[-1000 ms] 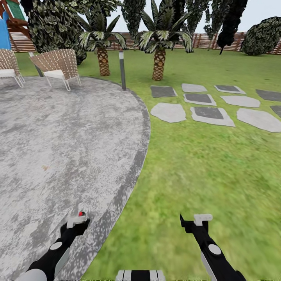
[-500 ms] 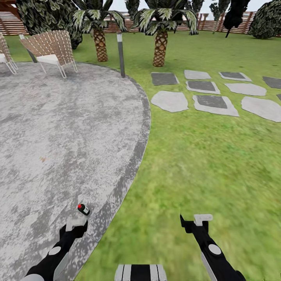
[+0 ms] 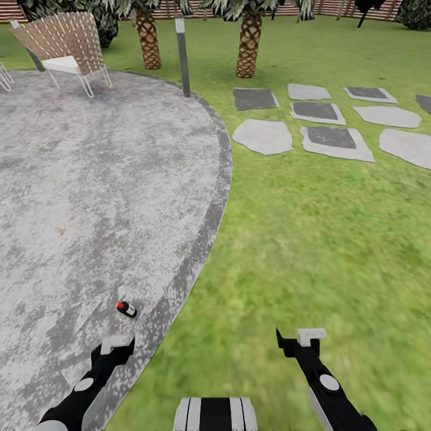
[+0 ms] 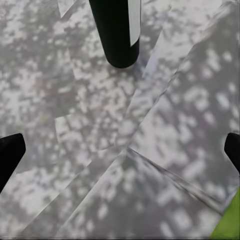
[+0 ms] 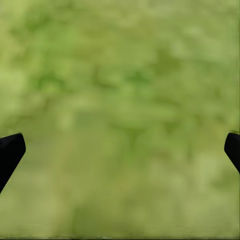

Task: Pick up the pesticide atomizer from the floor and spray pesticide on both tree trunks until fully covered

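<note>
Grey speckled floor [image 3: 90,197] with curved edge meets lawn [image 3: 311,239]; stepping stones [image 3: 332,139] lie farther off, and a wicker chair [image 3: 60,45] and thin post [image 3: 182,54] stand at the far edge. Pesticide atomizer [image 3: 127,309] stands upright on the paving near the edge, just ahead of left gripper [image 3: 117,345], apart from it. Left gripper jaws spread wide, empty, over paving [image 4: 125,165]. Right gripper [image 3: 302,338] spread wide, empty, over grass [image 5: 120,120].

Floor: grey speckled paving [image 3: 90,197], curved edge meeting lawn [image 3: 311,239].
Atomizer [image 3: 127,309]: standing upright on the paving (red top), near that edge.
Chair [image 3: 63,48]: standing at the paving's far side.
</note>
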`<state>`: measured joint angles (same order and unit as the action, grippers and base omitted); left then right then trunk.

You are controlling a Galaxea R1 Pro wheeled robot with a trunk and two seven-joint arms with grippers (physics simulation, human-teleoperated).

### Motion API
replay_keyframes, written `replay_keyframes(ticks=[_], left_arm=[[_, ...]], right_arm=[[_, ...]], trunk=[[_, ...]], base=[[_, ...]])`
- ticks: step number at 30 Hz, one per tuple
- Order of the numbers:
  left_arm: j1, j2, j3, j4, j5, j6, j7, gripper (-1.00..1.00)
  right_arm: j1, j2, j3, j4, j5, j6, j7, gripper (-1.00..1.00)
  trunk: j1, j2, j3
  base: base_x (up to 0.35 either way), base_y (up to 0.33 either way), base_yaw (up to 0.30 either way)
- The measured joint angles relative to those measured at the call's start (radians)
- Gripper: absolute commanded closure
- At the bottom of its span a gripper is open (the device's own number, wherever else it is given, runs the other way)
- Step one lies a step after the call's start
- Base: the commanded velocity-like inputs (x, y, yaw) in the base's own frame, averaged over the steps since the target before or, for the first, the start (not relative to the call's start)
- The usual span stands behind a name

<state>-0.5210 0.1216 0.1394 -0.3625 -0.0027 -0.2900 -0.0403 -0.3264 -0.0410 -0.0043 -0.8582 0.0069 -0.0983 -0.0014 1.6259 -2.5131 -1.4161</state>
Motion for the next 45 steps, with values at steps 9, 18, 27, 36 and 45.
replay_keyframes(ticks=[9, 18, 27, 36, 45], left_arm=[[0.000, 0.000, 0.000, 0.000, 0.000, 0.000, 0.000, -1.00], [0.000, 0.000, 0.001, 0.000, 0.000, 0.000, 0.001, -1.00], [0.000, 0.000, 0.001, 0.000, 0.000, 0.000, 0.003, -1.00], [0.000, 0.000, 0.001, 0.000, 0.000, 0.000, 0.003, -1.00], [0.000, 0.001, 0.002, -0.001, 0.001, 0.000, 0.003, -1.00]], right_arm=[[0.000, 0.000, 0.000, 0.000, 0.000, 0.000, 0.000, -1.00], [0.000, 0.000, 0.002, 0.000, 0.001, 0.000, -0.001, -1.00], [0.000, 0.000, 0.001, 0.000, 0.001, 0.000, -0.001, -1.00], [0.000, 0.000, 0.002, 0.000, 0.001, 0.000, -0.001, -1.00], [0.000, 0.000, 0.001, 0.000, 0.001, 0.000, -0.001, -1.00]], trunk=[[0.003, -0.001, -0.037], [0.002, -0.001, -0.040], [0.003, -0.001, -0.040], [0.002, -0.001, -0.040], [0.002, -0.001, -0.040]], base=[[0.000, 0.000, 0.000], [0.061, 0.000, 0.000], [0.126, 0.000, 0.000], [0.133, 0.033, 0.000], [0.047, 0.033, 0.000]])
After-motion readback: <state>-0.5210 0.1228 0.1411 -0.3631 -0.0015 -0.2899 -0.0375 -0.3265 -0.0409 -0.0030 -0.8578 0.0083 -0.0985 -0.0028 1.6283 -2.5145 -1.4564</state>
